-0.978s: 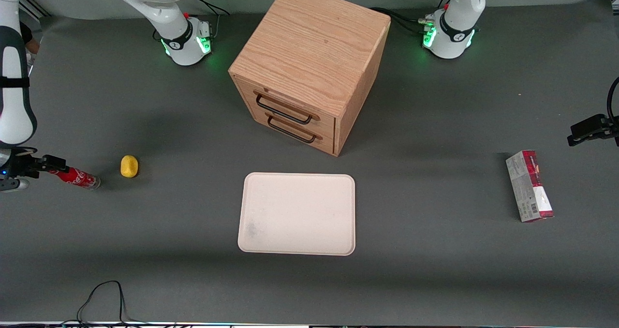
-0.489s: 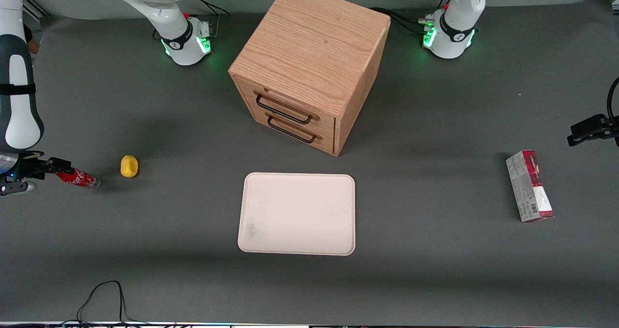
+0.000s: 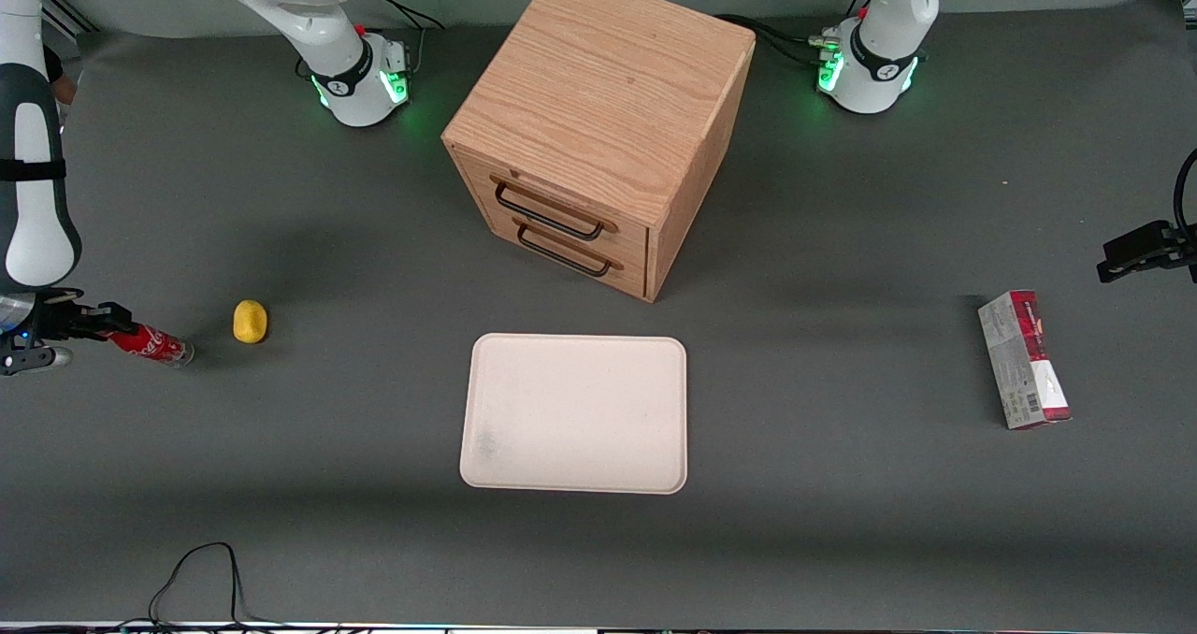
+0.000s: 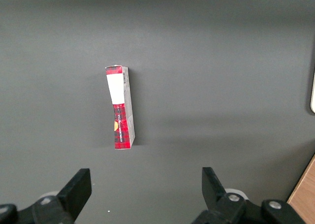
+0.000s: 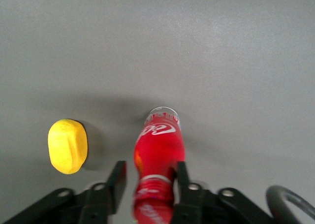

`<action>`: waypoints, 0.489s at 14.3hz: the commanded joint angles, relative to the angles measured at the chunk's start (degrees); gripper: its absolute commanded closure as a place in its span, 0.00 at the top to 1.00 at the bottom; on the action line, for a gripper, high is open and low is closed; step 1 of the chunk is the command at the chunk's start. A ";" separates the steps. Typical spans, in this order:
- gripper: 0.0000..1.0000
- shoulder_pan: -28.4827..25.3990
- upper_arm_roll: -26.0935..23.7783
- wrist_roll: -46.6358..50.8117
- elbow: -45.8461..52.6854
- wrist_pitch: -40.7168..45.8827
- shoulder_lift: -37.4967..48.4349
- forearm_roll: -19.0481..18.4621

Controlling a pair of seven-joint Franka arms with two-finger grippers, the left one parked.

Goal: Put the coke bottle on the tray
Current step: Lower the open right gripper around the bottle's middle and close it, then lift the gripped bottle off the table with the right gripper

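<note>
Gripping is what your gripper [image 5: 148,182] looks to be doing: its two black fingers [image 5: 117,180] sit on either side of the coke bottle [image 5: 158,152] near the neck, one finger pressed against the bottle's side and the other close against it, so you can read the jaws as narrowed onto the bottle. From the front camera, your gripper [image 3: 105,324] sits at the working arm's end of the table, well above the grey surface, with the coke bottle [image 3: 150,344] reaching down from it, upright with its clear base end lowest and the cap end hidden in the fingers. You cannot tell from either view whether the base rests on the table or is just off it.

Just beside the bottle you have the yellow lemon-shaped lump [image 3: 250,322], apart from it and lying on the table; the wrist camera shows the same lump [image 5: 68,145] clear of the fingers.

Well apart, toward the table's middle, lies the cream-white tray [image 3: 574,413], flat, with faint smudges. The oak two-drawer cabinet [image 3: 598,129] stands farther from the front camera than the tray, both drawers shut. Toward the parked arm's end of the table lies the red-and-grey carton [image 3: 1024,359].
</note>
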State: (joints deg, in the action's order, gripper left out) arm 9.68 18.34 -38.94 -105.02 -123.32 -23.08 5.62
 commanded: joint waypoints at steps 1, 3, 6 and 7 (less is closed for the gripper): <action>0.00 -0.19 0.47 -2.37 -0.19 1.24 1.29 1.33; 0.00 -0.19 0.47 -3.33 0.43 1.24 2.07 1.24; 0.00 -0.19 0.56 -4.30 4.27 7.01 4.62 0.80; 0.00 -0.19 0.56 -4.39 7.43 10.87 4.97 0.45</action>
State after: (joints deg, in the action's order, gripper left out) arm 9.69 18.45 -41.21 -102.19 -119.19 -20.93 5.63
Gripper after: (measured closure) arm 0.678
